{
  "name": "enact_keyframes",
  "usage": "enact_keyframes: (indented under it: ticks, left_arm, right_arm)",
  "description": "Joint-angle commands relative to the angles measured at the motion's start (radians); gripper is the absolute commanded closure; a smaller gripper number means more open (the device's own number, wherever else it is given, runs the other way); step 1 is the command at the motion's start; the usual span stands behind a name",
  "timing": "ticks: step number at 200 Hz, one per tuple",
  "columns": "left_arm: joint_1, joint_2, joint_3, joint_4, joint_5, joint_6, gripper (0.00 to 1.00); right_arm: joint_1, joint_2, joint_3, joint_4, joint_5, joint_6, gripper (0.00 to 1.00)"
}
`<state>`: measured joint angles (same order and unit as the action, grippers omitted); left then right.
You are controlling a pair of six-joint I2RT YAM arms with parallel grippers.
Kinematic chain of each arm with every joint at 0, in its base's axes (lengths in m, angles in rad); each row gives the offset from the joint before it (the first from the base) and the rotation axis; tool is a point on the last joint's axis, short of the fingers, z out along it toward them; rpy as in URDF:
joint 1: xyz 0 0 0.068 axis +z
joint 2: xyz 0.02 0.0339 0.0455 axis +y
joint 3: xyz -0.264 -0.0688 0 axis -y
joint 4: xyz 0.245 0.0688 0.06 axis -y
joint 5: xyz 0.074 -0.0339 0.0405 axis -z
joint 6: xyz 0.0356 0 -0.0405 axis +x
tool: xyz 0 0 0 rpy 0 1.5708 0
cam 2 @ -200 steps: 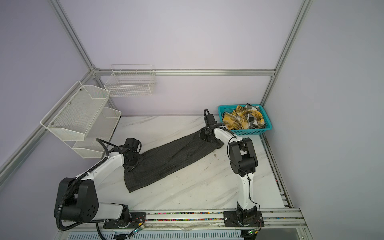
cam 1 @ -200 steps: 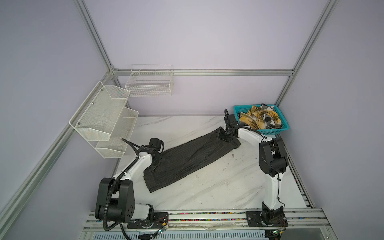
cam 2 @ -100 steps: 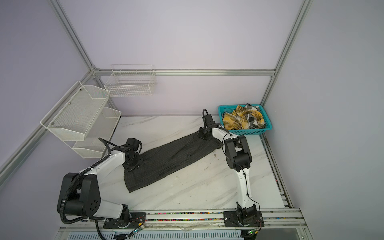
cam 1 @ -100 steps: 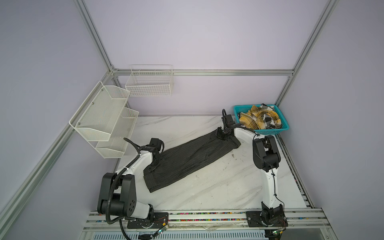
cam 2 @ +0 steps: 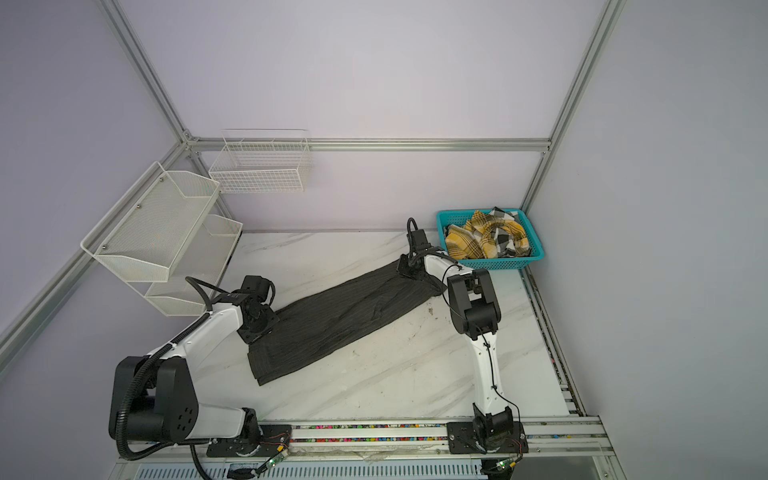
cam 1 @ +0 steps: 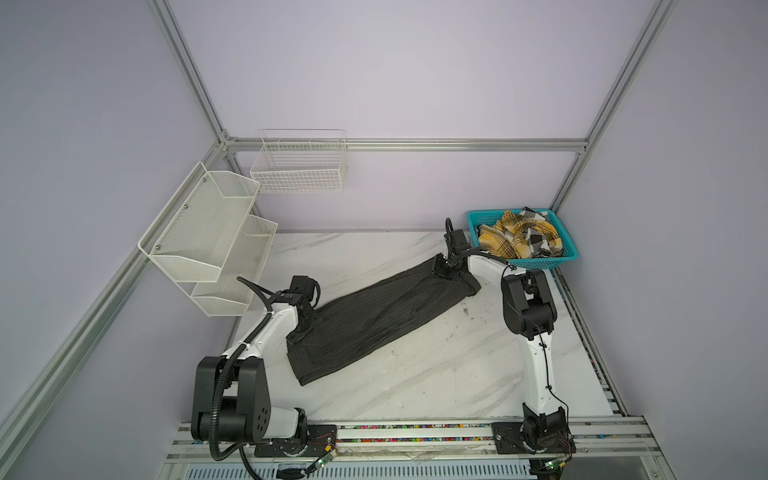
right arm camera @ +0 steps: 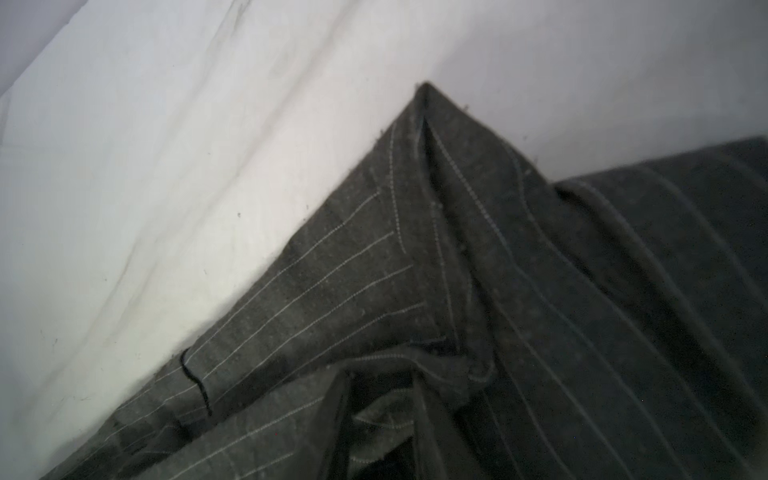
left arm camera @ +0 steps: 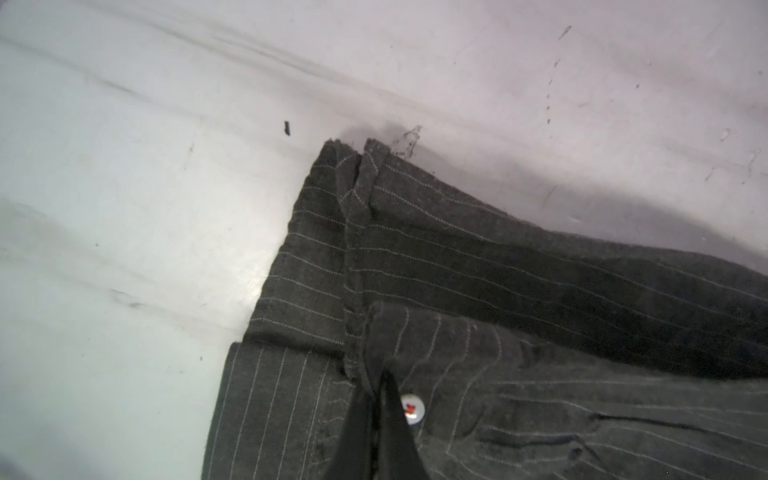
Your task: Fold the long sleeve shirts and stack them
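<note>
In both top views the pinstriped shirt [cam 1: 374, 320] lies flat on the marble desk [cam 1: 436, 374] as a long narrow band running diagonally from near left to far right. The left tool [cam 1: 305, 328] sits on its near-left end, and the right tool [cam 1: 442, 270] on its far-right end. The plaid shirt [cam 1: 519, 239] is crumpled inside the teal basket [cam 1: 540, 262] at the far right corner.

In the left wrist view the left tool [left arm camera: 380, 374] has its tips together, clamped on a fold of the pinstriped shirt [left arm camera: 498, 270] just beside a pale button [left arm camera: 412, 409].

In the right wrist view a corner of the pinstriped shirt [right arm camera: 415, 270] rises in a peak off the desk [right arm camera: 166, 187]. Cloth bunches at the right tool, and whether it grips cannot be told.
</note>
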<state>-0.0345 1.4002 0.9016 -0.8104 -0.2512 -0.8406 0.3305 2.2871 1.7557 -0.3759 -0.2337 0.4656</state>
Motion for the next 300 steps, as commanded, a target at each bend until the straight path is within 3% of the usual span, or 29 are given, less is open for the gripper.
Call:
enact_keyframes:
  ticks: [1, 106, 120, 128, 160, 192, 226, 266, 300]
  left_arm:
    - [0.016, 0.001, 0.036, -0.020, -0.046, 0.041, 1.00]
    - [0.031, 0.092, -0.059, 0.042, -0.045, 0.037, 1.00]
    - [0.031, 0.095, -0.048, 0.034, -0.040, 0.041, 0.62]
    - [0.031, 0.092, -0.037, 0.015, -0.043, 0.035, 0.49]
    - [0.032, -0.026, 0.021, -0.075, -0.055, 0.017, 0.39]
    - [0.014, -0.096, 0.083, -0.088, -0.021, 0.059, 0.53]
    - [-0.018, -0.013, 0.114, 0.014, 0.076, 0.093, 0.67]
    - [-0.028, 0.150, 0.104, 0.157, 0.176, 0.125, 0.84]
    - [-0.030, 0.234, 0.081, 0.174, 0.170, 0.153, 0.88]
  right_arm:
    - [-0.001, -0.013, -0.016, -0.077, 0.022, -0.029, 0.63]
    - [0.027, -0.156, -0.035, -0.050, -0.031, -0.003, 0.60]
    - [0.044, -0.168, -0.047, -0.057, -0.017, 0.004, 0.61]
    - [0.057, -0.184, -0.064, -0.064, -0.005, 0.006, 0.61]
    - [0.099, -0.308, -0.171, -0.100, 0.073, 0.018, 0.58]
    - [0.130, -0.430, -0.304, -0.134, 0.129, 0.034, 0.54]
    - [0.146, -0.485, -0.439, -0.116, 0.094, 0.089, 0.57]
    - [0.152, -0.432, -0.525, -0.019, 0.031, 0.161, 0.65]
    - [0.143, -0.298, -0.477, 0.002, 0.071, 0.166, 0.68]
